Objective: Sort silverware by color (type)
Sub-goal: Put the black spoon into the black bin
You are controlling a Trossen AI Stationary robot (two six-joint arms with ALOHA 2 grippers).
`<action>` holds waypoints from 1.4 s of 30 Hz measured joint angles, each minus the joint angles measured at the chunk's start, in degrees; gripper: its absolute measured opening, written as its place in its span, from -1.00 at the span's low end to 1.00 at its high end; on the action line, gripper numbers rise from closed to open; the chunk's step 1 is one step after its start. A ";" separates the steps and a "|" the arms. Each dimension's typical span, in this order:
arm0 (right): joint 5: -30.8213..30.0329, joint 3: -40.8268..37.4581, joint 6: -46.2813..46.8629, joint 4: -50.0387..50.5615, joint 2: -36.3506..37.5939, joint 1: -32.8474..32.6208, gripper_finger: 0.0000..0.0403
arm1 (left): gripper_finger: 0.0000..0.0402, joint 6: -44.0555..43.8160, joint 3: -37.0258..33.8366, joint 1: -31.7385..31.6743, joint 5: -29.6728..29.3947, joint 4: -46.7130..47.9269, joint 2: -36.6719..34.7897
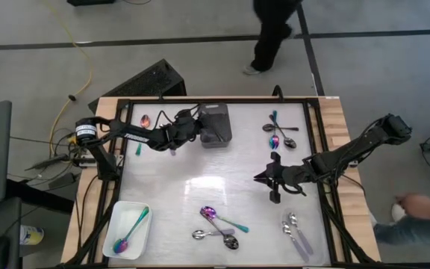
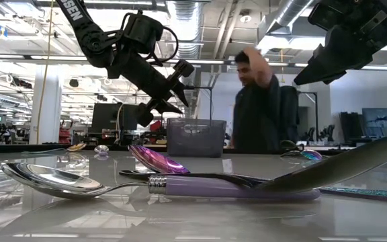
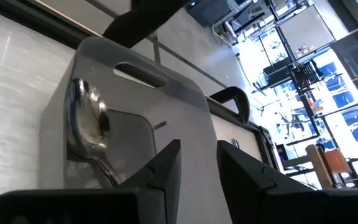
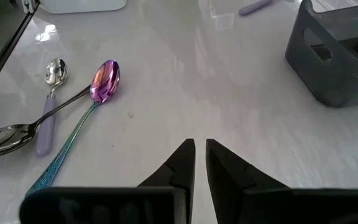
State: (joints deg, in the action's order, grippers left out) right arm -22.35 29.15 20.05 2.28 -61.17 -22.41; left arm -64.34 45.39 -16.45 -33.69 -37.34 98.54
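Note:
The silverware lies in groups on the white table. A dark shiny spoon (image 3: 82, 121) lies inside the grey bin (image 1: 216, 125) at the far side. My left gripper (image 3: 197, 163) is held open just in front of the bin's rim, with nothing between its fingers. A rainbow spoon (image 1: 129, 230) rests in the white tray (image 1: 116, 246) at the near left. My right gripper (image 4: 199, 149) hovers shut and empty over the table's middle right (image 1: 261, 178). Ahead of it a rainbow spoon (image 4: 101, 84) lies among silver ones.
Crossed spoons (image 1: 219, 224) lie near the front middle. Lavender-handled silver spoons (image 1: 297, 233) lie at the front right, a rainbow spoon and two dark spoons (image 1: 278, 134) at the far right, and two spoons (image 1: 145, 119) at the far left. A person (image 2: 257, 107) stands beyond the far edge.

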 joint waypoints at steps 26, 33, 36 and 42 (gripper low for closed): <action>0.02 0.00 1.84 0.26 0.00 0.00 -0.67 | -0.56 16.43 0.00 -0.02 1.88 -0.35 -2.80; -0.07 0.00 2.43 -3.56 0.00 0.76 -0.67 | -0.56 25.50 -0.02 -0.02 1.36 9.32 -9.92; -0.07 0.00 0.70 -8.00 0.00 2.03 -0.67 | -0.56 29.69 -0.02 -0.02 1.33 13.61 -13.47; -0.24 0.02 -3.33 -16.42 0.00 4.96 -0.67 | -0.56 34.59 -0.04 0.12 1.65 22.72 -20.76</action>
State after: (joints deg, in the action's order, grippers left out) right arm -22.59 29.17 16.73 -14.14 -61.17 -17.46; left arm -29.75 45.34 -16.33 -32.04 -14.62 77.78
